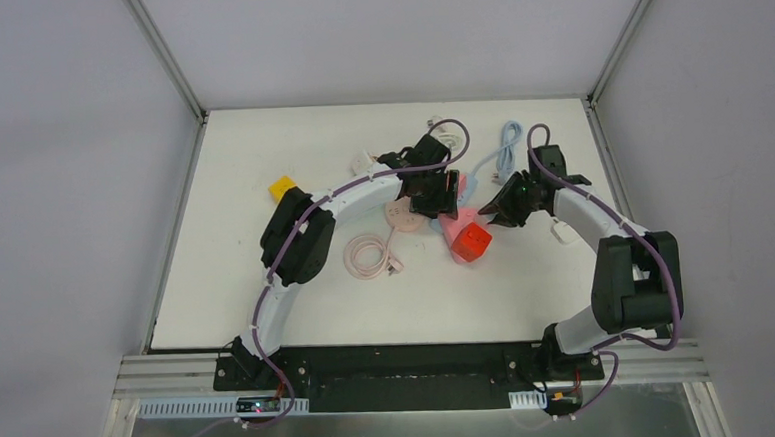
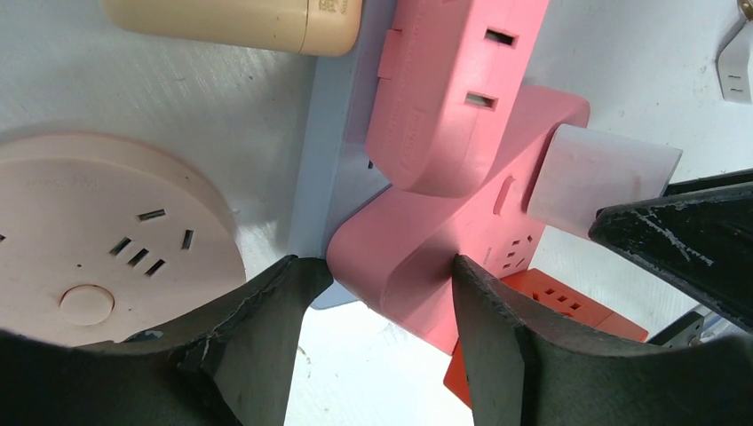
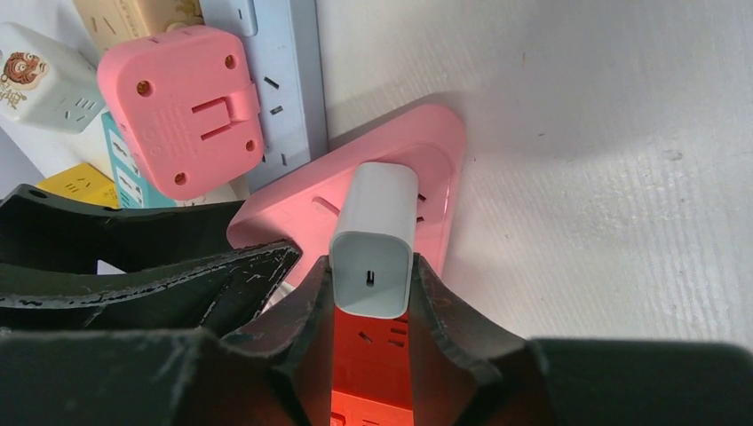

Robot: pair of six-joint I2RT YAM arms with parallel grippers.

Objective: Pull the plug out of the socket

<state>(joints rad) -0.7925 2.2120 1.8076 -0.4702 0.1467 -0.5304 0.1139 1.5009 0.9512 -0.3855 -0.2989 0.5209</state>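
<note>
The plug (image 3: 373,240) is a white charger block standing in the pink three-sided socket (image 3: 435,151). My right gripper (image 3: 371,266) is shut on the plug, one finger flat against each side. In the left wrist view the plug (image 2: 599,173) sticks out of the socket's right face, with a right finger (image 2: 684,240) on it. My left gripper (image 2: 382,266) is part open around the near corner of the pink socket (image 2: 426,257). In the top view the left gripper (image 1: 434,191) and the right gripper (image 1: 493,208) meet over the socket (image 1: 461,218) at mid-table.
A red cube socket (image 1: 472,242) lies against the pink socket's near side. A round pink power strip (image 2: 89,240), a pink adapter (image 2: 453,89), a beige strip (image 2: 240,22) and a pale blue strip (image 3: 284,80) crowd the left. A white charger (image 1: 562,231) and blue cable (image 1: 505,152) lie right.
</note>
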